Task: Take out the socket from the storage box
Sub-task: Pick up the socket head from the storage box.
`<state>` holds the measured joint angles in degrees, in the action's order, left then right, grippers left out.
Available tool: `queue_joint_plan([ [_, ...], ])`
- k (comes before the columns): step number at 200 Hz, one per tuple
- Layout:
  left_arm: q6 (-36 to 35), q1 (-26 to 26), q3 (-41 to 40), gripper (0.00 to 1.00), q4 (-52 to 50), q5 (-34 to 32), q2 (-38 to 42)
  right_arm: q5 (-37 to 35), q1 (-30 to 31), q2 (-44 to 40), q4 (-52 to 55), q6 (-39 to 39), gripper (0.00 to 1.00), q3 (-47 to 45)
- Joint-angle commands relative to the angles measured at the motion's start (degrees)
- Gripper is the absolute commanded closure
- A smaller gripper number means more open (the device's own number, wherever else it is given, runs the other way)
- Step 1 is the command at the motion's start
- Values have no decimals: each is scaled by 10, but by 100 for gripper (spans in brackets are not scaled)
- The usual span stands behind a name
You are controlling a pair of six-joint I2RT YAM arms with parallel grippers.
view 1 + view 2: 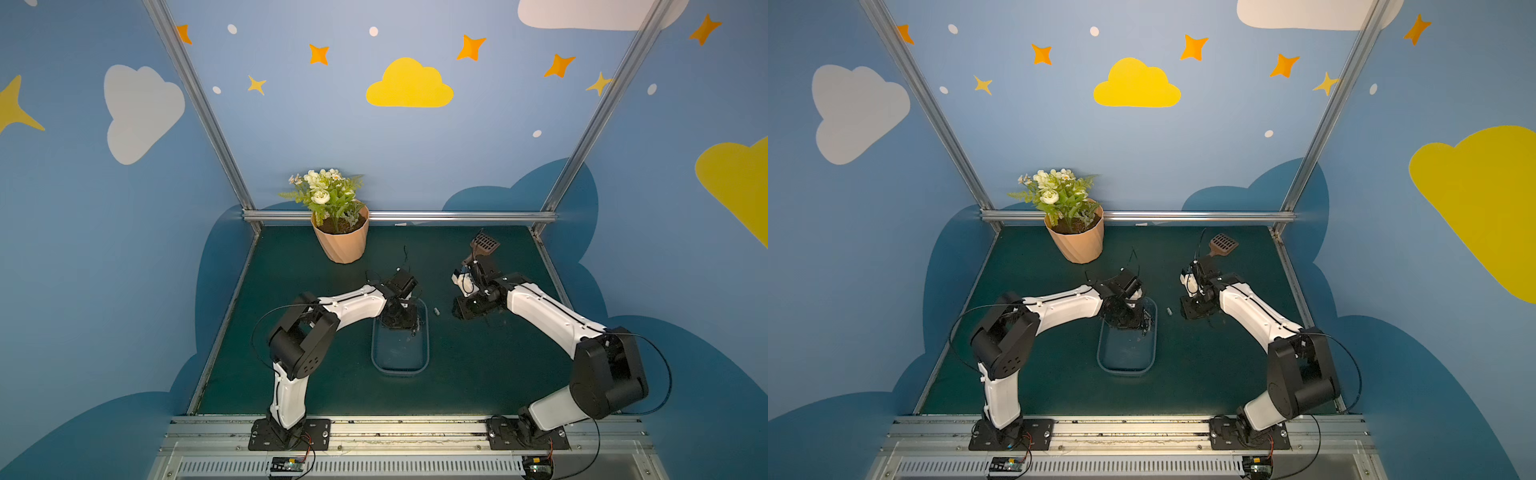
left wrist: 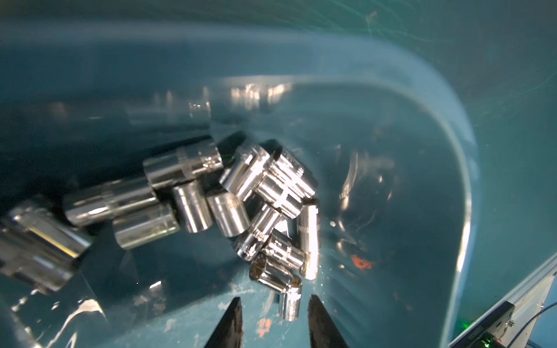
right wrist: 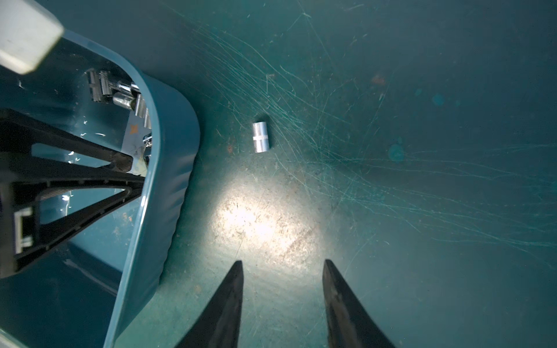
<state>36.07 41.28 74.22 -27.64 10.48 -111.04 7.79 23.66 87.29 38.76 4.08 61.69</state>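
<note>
The storage box (image 1: 400, 371) (image 1: 1126, 369) lies mid-table, a translucent bluish tub. Several shiny steel sockets (image 2: 265, 186) are heaped at its far end, near the curved wall (image 2: 452, 168). My left gripper (image 2: 275, 298) (image 1: 412, 329) reaches down into that end. It is open, with one small socket (image 2: 291, 304) lying between the fingers and a gap on each side. One more socket (image 3: 261, 137) (image 1: 436, 311) lies on the green mat just right of the box (image 3: 168, 168). My right gripper (image 3: 283, 262) hangs open above the bare mat beside it, holding nothing.
A peach ribbed flowerpot (image 1: 340, 241) with white flowers stands at the back left. A brown slotted scoop (image 1: 484, 245) lies at the back right, behind the right wrist. Metal rails (image 1: 399, 216) edge the mat.
</note>
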Motion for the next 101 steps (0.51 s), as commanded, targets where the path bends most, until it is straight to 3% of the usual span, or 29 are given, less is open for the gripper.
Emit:
queue_joint_plan([
  [1, 7, 3, 10, 63, -12, -2, -19, 9, -4, -17, -10, 3, 56, -5],
  [101, 6, 3, 22, 70, -20, -17, -47, 16, -9, -15, -16, 5, 57, -16],
])
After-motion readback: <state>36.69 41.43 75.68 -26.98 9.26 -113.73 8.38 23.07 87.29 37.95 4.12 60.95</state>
